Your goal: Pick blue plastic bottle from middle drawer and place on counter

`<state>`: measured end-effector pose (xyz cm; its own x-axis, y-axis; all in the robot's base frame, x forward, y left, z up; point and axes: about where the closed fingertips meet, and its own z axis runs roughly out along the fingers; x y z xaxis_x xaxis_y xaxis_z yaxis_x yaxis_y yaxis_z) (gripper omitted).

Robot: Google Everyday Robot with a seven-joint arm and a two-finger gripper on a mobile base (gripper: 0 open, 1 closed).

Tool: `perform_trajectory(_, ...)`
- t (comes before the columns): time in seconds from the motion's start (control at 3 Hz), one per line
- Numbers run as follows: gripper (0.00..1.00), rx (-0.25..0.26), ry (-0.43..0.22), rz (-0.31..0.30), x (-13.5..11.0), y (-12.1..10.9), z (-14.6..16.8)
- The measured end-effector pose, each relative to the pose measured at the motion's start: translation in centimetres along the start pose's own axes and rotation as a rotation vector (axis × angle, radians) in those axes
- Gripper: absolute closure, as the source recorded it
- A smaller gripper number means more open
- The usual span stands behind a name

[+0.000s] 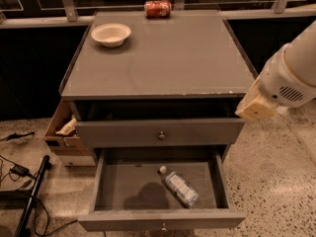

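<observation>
Blue plastic bottle, small and clear with a pale blue-and-white label and a white screw cap, lies on its side on the flat grey floor of the pulled-out middle drawer, a wide shallow grey drawer with low side walls. The bottle rests right of centre, with its cap pointing toward the back left. Above it, a second grey drawer with a small round metal knob sits nearly closed. The counter, the cabinet's broad flat grey top with a chipped front edge, carries a shallow white round bowl near its back left corner and a red soda can on its side at the back edge, the two well apart. The robot's gripper, a pale beige piece at the end of a thick white arm, hangs off the cabinet's front right corner, just below the counter's edge and well apart from the bottle. Whether it is released or clenched cannot be told from where I stand. An open brown cardboard box stands on the speckled floor against the cabinet's left side.
</observation>
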<state>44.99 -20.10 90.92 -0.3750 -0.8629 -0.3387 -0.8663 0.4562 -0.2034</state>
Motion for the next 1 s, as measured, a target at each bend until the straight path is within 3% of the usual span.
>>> perform_trajectory(0.33, 0.94, -0.022, -0.028, 0.134, 0.43, 1.59, 6.41)
perform_trajectory(0.67, 1.00, 0.001, -0.043, 0.152, 0.34, 1.40, 7.18)
perform_trajectory(1.0, 1.00, 0.001, -0.043, 0.152, 0.34, 1.40, 7.17)
